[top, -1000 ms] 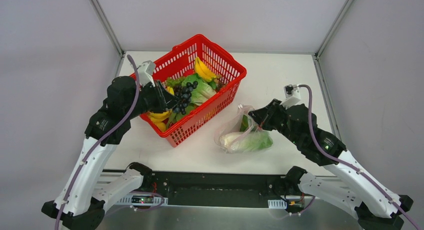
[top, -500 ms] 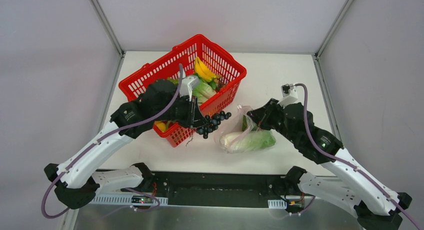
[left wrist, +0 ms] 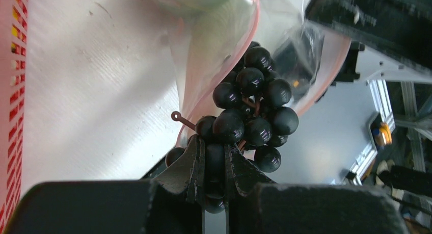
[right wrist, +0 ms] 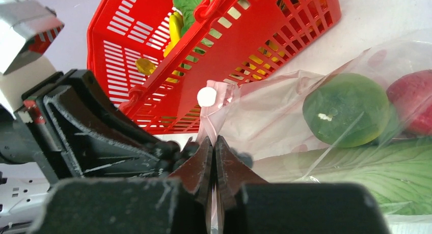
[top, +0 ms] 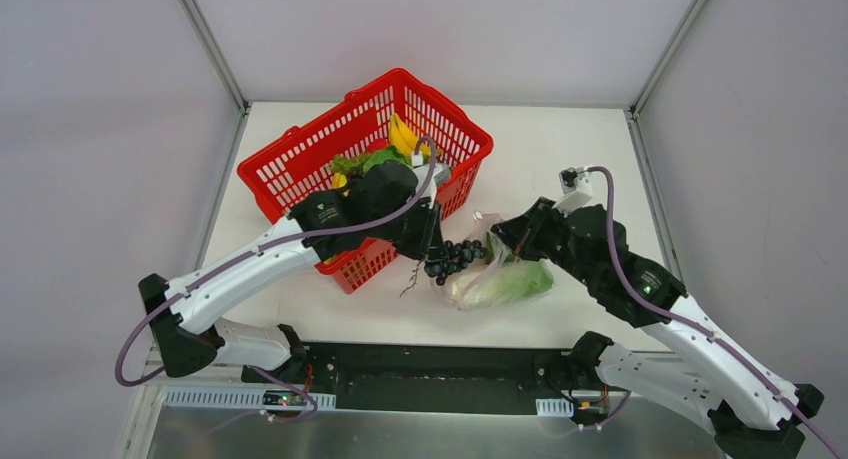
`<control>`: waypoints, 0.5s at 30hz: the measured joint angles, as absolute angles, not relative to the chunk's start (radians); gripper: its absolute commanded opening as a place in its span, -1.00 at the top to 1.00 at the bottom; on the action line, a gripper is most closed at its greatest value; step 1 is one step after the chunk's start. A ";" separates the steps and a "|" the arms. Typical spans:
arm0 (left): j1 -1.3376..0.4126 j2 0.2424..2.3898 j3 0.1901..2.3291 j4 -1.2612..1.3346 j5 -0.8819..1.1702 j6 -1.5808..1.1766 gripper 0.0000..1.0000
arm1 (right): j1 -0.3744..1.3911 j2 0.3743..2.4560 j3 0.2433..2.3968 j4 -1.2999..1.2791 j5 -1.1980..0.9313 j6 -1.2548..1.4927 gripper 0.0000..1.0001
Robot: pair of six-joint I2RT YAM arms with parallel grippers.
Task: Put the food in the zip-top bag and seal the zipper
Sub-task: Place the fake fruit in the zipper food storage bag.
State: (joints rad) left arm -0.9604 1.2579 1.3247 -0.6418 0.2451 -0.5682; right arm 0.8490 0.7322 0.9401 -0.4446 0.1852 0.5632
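Left gripper grips the grapes at the mouth of the bag — push well inside before release. Right gripper pinches the bag's edge — lift it for clearance.

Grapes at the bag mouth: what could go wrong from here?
1. The left pincer grips the grapes by just one end of the bunch; the dangling berries could snag on the zipper rim and fold the mouth shut.
2. The right pincer holds only a thin pinch of the zip-top bag; a push from the grapes might tug it free.
3. Both pincers sit close together at the mouth, so they could bump.
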 measured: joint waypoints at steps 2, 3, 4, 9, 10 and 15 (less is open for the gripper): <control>-0.976 1.291 1.354 -0.638 0.215 -0.579 1.00 | 0.849 0.733 0.940 -0.442 0.173 0.562 0.95; -0.983 1.296 1.357 -0.628 0.205 -0.588 1.00 | 0.849 0.733 0.940 -0.440 0.166 0.560 0.95; -0.986 1.298 1.357 -0.622 0.200 -0.596 1.00 | 0.849 0.735 0.940 -0.439 0.160 0.560 0.95; -1.002 1.307 1.357 -0.572 0.173 -0.661 1.00 | 0.849 0.758 0.939 -0.416 0.111 0.559 0.95; -1.002 1.311 1.357 -0.558 0.168 -0.677 1.00 | 0.849 0.762 0.937 -0.408 0.100 0.560 0.95; -1.002 1.316 1.318 -0.455 0.135 -0.764 1.00 | 0.847 0.763 0.929 -0.377 0.079 0.565 0.95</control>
